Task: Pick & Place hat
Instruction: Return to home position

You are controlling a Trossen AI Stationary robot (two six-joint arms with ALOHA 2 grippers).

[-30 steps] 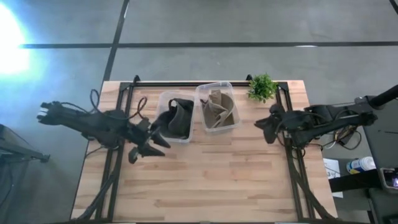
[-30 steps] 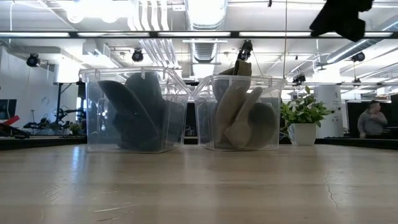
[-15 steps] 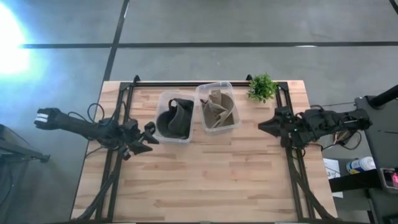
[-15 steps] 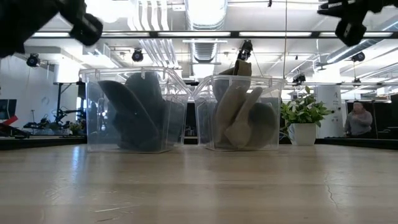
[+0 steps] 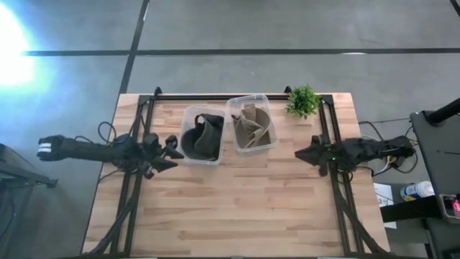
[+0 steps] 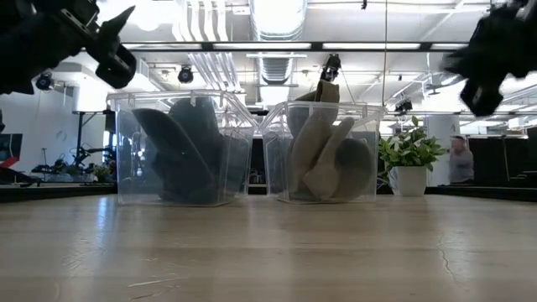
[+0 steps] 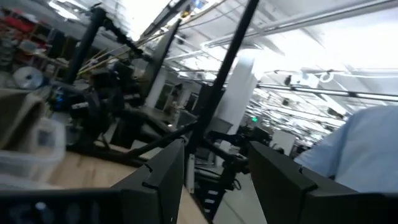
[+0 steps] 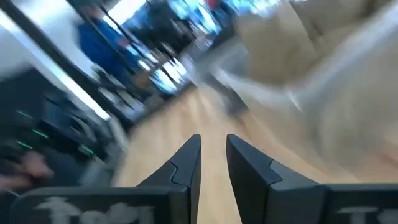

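Dark grey hats (image 5: 202, 138) stand on edge in the left clear bin (image 5: 188, 115); they also show in the low view (image 6: 180, 151). Beige hats (image 5: 251, 126) fill the right clear bin (image 5: 267, 101) in the same way (image 6: 323, 151). My left gripper (image 5: 171, 152) hangs open and empty by the left bin's left side, above the table (image 6: 109, 42). My right gripper (image 5: 302, 153) is empty to the right of the beige bin (image 6: 487, 59). In its wrist view (image 8: 213, 146) the fingertips stand a narrow gap apart.
A small potted plant (image 5: 303, 101) stands at the table's far right, behind my right gripper. Black frame rails (image 5: 237, 96) run along the far edge and down both sides. Bare wood (image 5: 244, 201) lies in front of the bins. A person (image 6: 460, 161) stands in the room beyond.
My left gripper has come down toward the table, staying by the dark bin's near left corner. My right gripper has come down toward the table, staying right of the beige bin. The hats and bins have kept still.
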